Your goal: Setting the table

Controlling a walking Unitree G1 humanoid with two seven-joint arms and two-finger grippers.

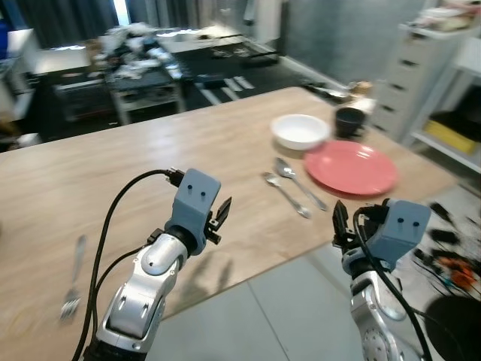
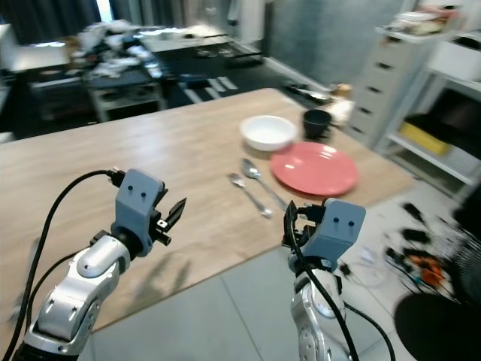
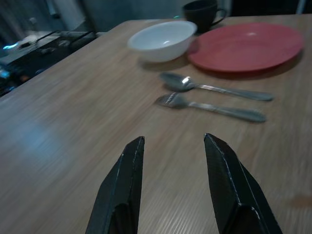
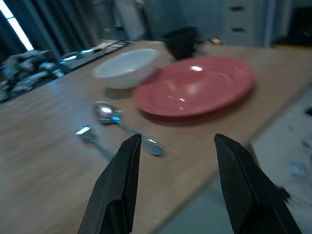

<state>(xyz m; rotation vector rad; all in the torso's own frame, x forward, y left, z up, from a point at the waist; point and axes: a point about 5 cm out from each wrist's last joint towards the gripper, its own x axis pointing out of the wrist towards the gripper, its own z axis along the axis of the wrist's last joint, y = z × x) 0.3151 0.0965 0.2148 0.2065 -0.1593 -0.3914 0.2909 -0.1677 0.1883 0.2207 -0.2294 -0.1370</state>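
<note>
On the wooden table (image 1: 135,173) a red plate (image 1: 351,167) lies at the far right, with a white bowl (image 1: 300,131) and a dark mug (image 1: 349,122) just behind it. A spoon and a fork lie side by side left of the plate. A fork (image 1: 75,274) lies alone near the front edge at the left. My left gripper (image 1: 222,214) hovers open over the table's front part, pointing toward the spoon and fork. My right gripper (image 1: 340,224) is open and empty, off the table's front edge, facing the plate (image 4: 195,85).
Grey tiled floor (image 1: 285,301) lies below the table's front edge. White drawers (image 1: 409,83) and a shelf unit stand at the right. Cables and small items litter the floor (image 1: 451,263) at the right. Cluttered dark benches (image 1: 143,68) stand beyond the table.
</note>
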